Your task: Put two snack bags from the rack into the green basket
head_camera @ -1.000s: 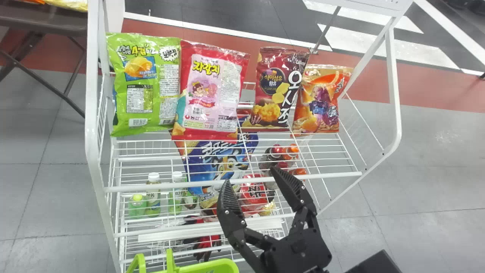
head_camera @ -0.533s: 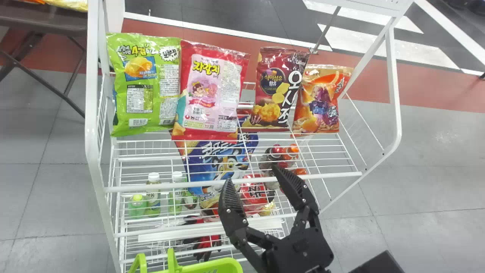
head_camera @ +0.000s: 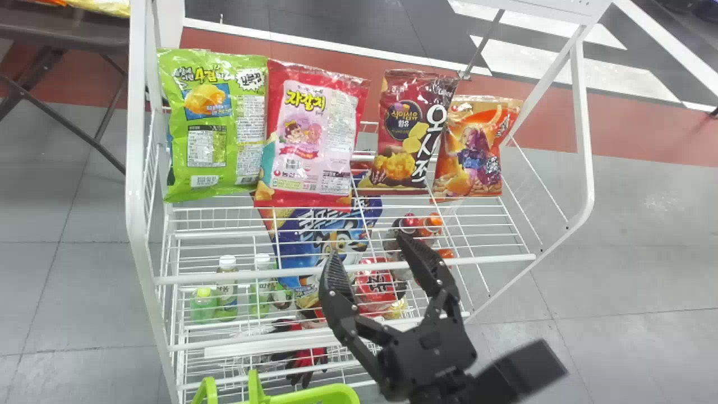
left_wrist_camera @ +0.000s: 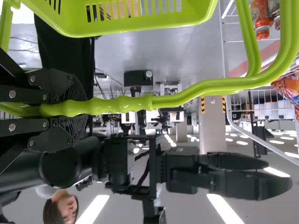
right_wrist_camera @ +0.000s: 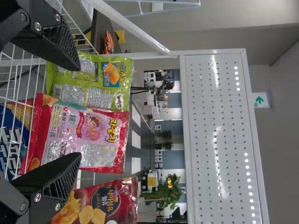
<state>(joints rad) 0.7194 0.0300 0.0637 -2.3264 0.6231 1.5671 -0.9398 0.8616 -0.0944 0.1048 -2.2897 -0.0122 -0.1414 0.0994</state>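
While left claw (left_wrist_camera: 77, 109) grips basket (head_camera: 314, 394), right claw (head_camera: 368, 247) open, bags (head_camera: 311, 140) racked.

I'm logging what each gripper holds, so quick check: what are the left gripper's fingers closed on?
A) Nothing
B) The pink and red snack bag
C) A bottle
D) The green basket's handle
D: in the left wrist view, the left gripper has its fingers on either side of the handle of the green basket.
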